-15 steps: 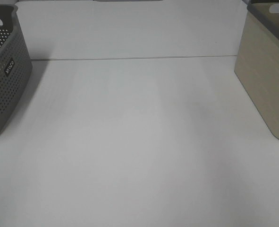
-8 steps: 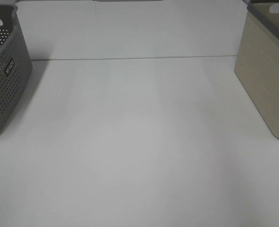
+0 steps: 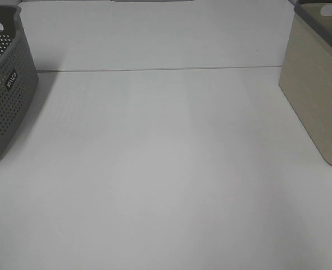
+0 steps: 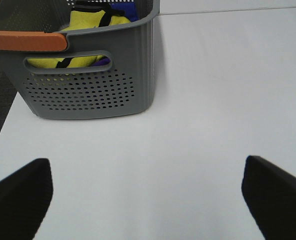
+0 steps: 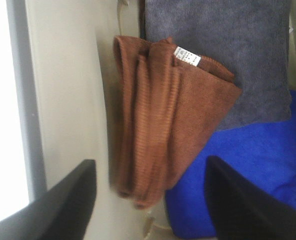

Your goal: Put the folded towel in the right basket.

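Note:
The folded brown towel (image 5: pixel 168 120) lies inside the beige right basket (image 5: pixel 62 90), leaning against its inner wall on top of a grey towel (image 5: pixel 228 50) and a blue towel (image 5: pixel 258 165). My right gripper (image 5: pixel 150 202) is open above it, with the jaws wide apart and nothing between them. In the exterior high view the right basket (image 3: pixel 314 95) stands at the right edge; neither the towel nor a gripper shows there. My left gripper (image 4: pixel 148 200) is open and empty over the table, in front of the grey left basket (image 4: pixel 87 90).
The grey perforated left basket (image 3: pixel 8 101) stands at the left edge and holds yellow cloth (image 4: pixel 95 22) and blue cloth. An orange-brown strip (image 4: pixel 25 40) lies along its near rim. The white table (image 3: pixel 166 169) stretches between the two baskets.
A dark part of the right arm that showed over the right basket's top edge one second ago has left the exterior high view. The baskets have not moved.

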{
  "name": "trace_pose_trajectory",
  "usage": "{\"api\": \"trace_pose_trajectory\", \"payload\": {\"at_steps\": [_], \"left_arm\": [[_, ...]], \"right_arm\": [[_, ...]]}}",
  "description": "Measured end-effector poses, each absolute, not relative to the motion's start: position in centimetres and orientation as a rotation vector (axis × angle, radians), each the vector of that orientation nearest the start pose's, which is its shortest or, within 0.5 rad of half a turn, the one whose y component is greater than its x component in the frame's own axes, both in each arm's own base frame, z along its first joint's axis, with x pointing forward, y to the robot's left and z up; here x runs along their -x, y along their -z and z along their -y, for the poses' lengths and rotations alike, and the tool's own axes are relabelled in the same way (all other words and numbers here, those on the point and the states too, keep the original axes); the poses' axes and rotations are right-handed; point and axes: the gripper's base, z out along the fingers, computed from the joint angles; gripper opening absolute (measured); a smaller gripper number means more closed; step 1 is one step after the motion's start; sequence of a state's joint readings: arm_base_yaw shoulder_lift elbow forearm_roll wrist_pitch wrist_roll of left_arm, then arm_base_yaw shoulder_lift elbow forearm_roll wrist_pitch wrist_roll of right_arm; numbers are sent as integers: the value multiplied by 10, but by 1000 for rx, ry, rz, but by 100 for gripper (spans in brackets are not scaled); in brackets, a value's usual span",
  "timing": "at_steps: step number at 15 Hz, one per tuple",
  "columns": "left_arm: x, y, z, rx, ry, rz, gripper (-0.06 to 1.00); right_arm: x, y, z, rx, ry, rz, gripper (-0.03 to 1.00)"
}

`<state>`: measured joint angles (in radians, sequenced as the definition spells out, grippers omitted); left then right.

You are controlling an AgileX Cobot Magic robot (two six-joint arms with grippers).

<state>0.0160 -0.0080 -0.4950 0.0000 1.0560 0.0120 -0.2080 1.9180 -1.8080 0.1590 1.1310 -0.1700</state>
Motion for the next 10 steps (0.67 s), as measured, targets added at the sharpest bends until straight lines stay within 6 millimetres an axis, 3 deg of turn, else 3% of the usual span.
{"api": "trace_pose_trajectory", "payload": {"at_steps": [4,6,9,10], "left_arm": [[5,-276,0,4,-18,-2037,97],[5,-276,0,4,-18,-2037,97],[5,-276,0,4,-18,-2037,97],[5,-276,0,4,-18,-2037,97]], "right_arm": [[-409,-331,61,-125,-257,-2607,68],[-402,-352,29,-19,-279,-2563,70],[-393,-359,-21,167,-236,-2592,80],[-391,-359,-28,183,-228,-2611,81]]}}
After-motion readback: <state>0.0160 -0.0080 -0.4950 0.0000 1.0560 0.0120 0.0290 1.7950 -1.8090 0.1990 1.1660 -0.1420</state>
